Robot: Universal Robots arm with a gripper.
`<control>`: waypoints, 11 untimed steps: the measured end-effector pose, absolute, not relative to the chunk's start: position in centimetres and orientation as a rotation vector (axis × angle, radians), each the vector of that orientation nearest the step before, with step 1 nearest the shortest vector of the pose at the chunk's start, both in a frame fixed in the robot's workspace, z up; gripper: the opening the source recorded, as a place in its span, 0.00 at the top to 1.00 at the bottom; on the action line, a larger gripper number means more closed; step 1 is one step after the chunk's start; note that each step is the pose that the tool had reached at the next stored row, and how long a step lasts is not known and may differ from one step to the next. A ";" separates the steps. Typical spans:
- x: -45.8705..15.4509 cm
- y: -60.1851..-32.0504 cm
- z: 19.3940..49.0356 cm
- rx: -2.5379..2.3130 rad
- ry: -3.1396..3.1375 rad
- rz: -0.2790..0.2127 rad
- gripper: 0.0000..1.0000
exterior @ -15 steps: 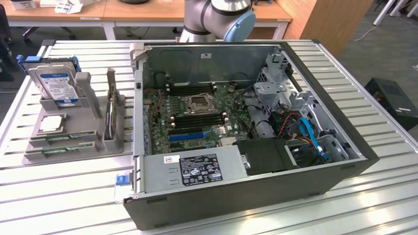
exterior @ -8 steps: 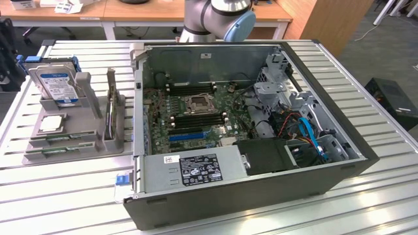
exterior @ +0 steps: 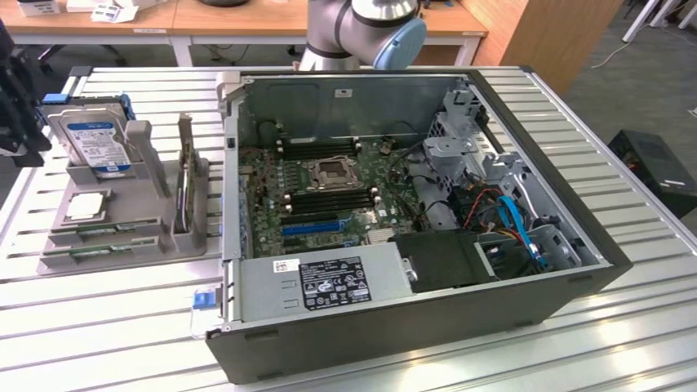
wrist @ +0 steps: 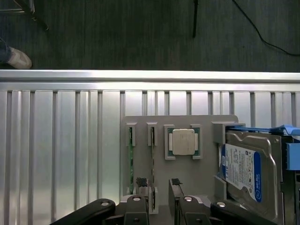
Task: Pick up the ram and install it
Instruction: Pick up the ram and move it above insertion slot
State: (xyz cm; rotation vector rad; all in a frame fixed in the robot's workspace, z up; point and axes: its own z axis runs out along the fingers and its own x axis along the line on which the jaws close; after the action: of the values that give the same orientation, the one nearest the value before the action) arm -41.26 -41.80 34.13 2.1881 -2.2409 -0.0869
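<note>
Green, thin, chip-studded circuit-board ram stick (wrist: 152, 157) stands on edge in a narrow slot of the grey plastic parts tray (wrist: 206, 123). In the exterior view it's (exterior: 109, 231) at the tray's near end, well apart from the open black PC case (exterior: 436, 327). A twin stick (wrist: 131, 157) sits just beside it in the next slot. On the ram's other side are the square silver CPU chip (wrist: 183, 141) and then the blue-labelled metal HDD (wrist: 248, 173).

The black gripper (wrist: 161, 216) hangs above the sticks' end of the tray, jaws only partly open w/ nothing btwn them and no contact w/ the ram yet. So pickup isn't done and install hasn't started.

Risks, as I judge them:
- The two sticks are v. close, so a slightly off-line descent could pinch the twin, or both.
- A finger may land on the slot wall instead of the board and shift the tray.
- The board is thin and slick, so an off-centre grip could let it tilt or slip on lift.
- Later, the black mobo memory slots (exterior: 326, 196) are narrow and sit near the blue slot (exterior: 310, 225), so poss. mis-seat or wrong slot if the stick arrives tilted.
</note>
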 end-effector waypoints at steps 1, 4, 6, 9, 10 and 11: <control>-41.3 -41.8 33.9 2.188 -2.241 -0.087 0.69; -41.3 -41.8 33.4 2.188 -2.241 -0.087 0.69; -41.3 -41.8 33.0 2.188 -2.241 -0.087 0.69; -41.3 -41.9 32.5 2.188 -2.241 -0.087 0.69; -41.3 -41.9 32.3 2.188 -2.241 -0.087 0.69; -41.3 -41.9 32.1 2.188 -2.241 -0.087 0.69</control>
State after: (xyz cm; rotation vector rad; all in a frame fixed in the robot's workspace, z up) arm -41.27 -41.87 32.13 2.1880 -2.2409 -0.0869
